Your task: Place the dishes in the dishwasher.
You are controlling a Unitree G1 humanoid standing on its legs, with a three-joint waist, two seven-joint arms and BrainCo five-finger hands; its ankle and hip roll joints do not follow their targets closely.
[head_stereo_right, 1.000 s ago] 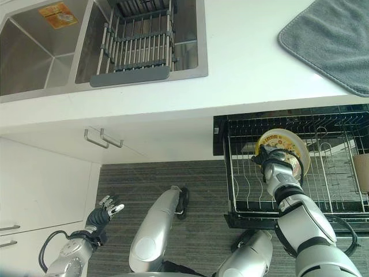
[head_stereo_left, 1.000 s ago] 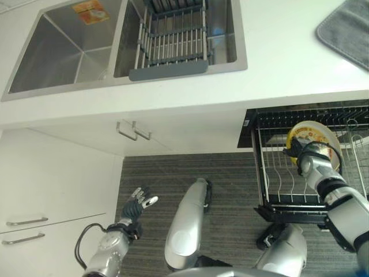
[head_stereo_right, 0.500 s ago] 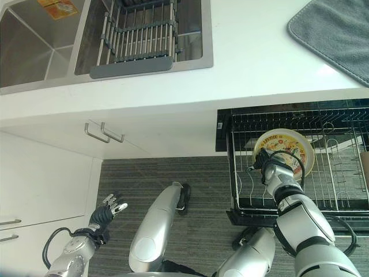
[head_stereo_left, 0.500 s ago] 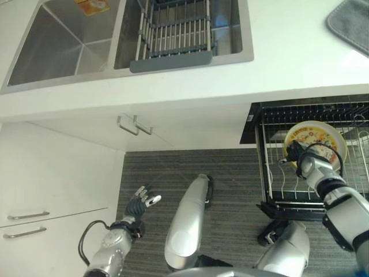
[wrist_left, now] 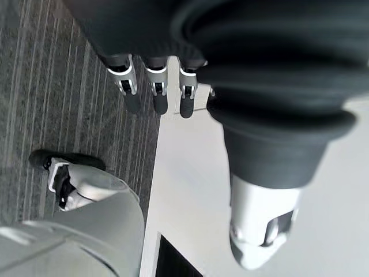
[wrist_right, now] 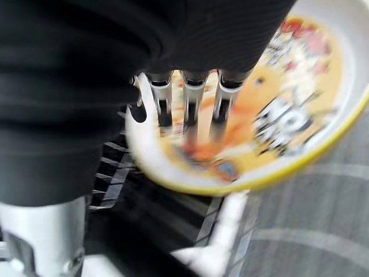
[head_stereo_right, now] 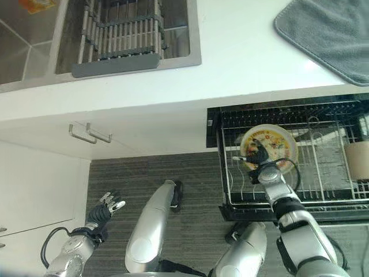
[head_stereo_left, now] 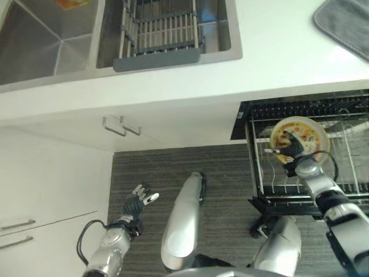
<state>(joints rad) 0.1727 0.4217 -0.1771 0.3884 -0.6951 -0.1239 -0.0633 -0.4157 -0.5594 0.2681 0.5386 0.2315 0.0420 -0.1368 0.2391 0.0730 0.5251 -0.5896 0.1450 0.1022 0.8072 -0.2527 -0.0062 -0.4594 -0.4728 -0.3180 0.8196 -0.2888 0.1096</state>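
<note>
A white plate [head_stereo_left: 304, 134] with a yellow rim and a colourful picture stands tilted among the tines in the left part of the pulled-out dishwasher rack [head_stereo_left: 258, 173]. My right hand [head_stereo_left: 292, 156] reaches up to it from below. In the right wrist view its fingers [wrist_right: 192, 104] lie straight across the plate's face [wrist_right: 288, 109], with the thumb apart from them. The hand is open. My left hand [head_stereo_left: 138, 202] hangs low over the grey floor beside the white cupboards, fingers [wrist_left: 155, 95] relaxed and holding nothing.
Above the rack runs a white counter [head_stereo_left: 271, 63] with a steel double sink [head_stereo_left: 52, 52] that holds a grey drying rack [head_stereo_left: 158, 37]. A grey mat [head_stereo_right: 328, 29] lies at the counter's right end. A beige cup [head_stereo_right: 358, 161] stands at the rack's right. Cupboard handles [head_stereo_left: 121, 125] jut out.
The camera has shifted a little. My right hand's fingers, curled at the plate's lower rim before, now lie straight over its face. The left hand has hardly moved.
</note>
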